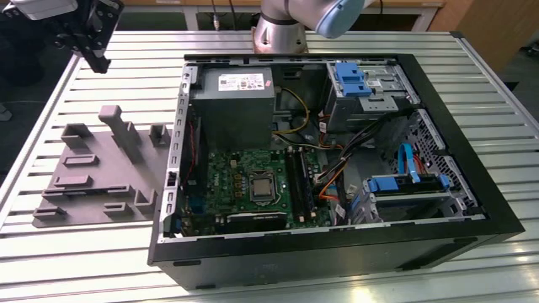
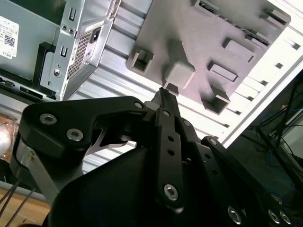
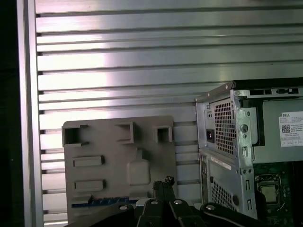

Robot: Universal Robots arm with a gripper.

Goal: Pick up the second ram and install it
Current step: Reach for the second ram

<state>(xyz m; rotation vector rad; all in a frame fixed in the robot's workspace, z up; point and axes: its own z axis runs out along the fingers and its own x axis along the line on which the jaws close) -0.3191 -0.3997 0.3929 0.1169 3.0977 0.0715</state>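
**Ram half hidden on the fixture, gripper shut and empty above it**

Little of the second ram [image 3: 99,202] can be seen. In the first wrist view it is a thin blue-green strip on the grey fixture plate [image 3: 109,156]. The gripper's black body covers its near side, and its chips cannot be made out. In the exterior view the plate [image 1: 97,173] lies on the slatted table [image 1: 101,265] at the exterior view's left, just beside the open computer case [image 1: 337,252], and the stick cannot be picked out on it. The arm [image 1: 291,25] is cut off by the upper edge of that picture. Inside the case, the long black memory slots [image 1: 297,183] run along the motherboard [image 1: 244,170]; whether one is filled is hard to tell.

The gripper [image 1: 100,63] hangs in the air at the far corner of the table on the exterior view's left, clear of the case. Its fingers [image 2: 163,101] are drawn together with nothing between them, and they touch nothing. In both wrist views the tips [image 3: 163,181] line up over the plate, near a square raised block.

The ram's long axis runs parallel to the table's slats. It follows the plate's edge opposite the row of three upright posts, with one end towards the case.
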